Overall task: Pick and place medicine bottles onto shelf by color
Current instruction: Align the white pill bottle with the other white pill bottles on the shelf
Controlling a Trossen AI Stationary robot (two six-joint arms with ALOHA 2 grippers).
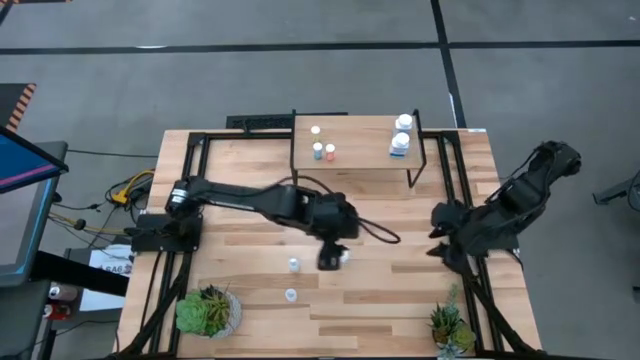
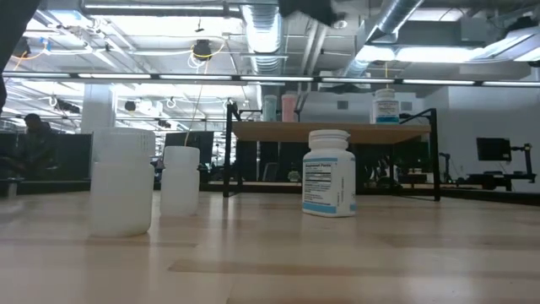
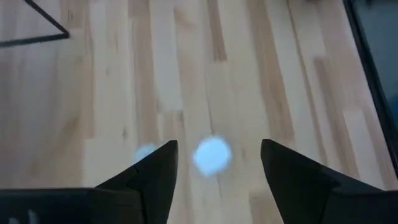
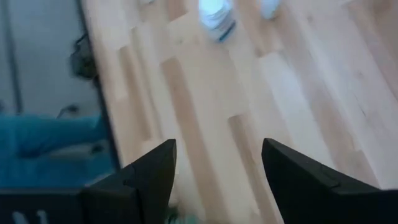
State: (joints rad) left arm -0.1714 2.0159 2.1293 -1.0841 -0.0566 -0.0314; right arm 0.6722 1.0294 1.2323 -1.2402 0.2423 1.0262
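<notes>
The left gripper (image 1: 334,256) hovers with fingers released above a white-capped medicine bottle (image 1: 343,256) near the desk's (image 1: 400,300) centre, but the pick is not yet made; next it must descend squarely and clench. The shelf (image 1: 355,135) at twelve o'clock already holds several bottles, while the right gripper (image 1: 438,232) moves in from three o'clock, fingers released.
</notes>
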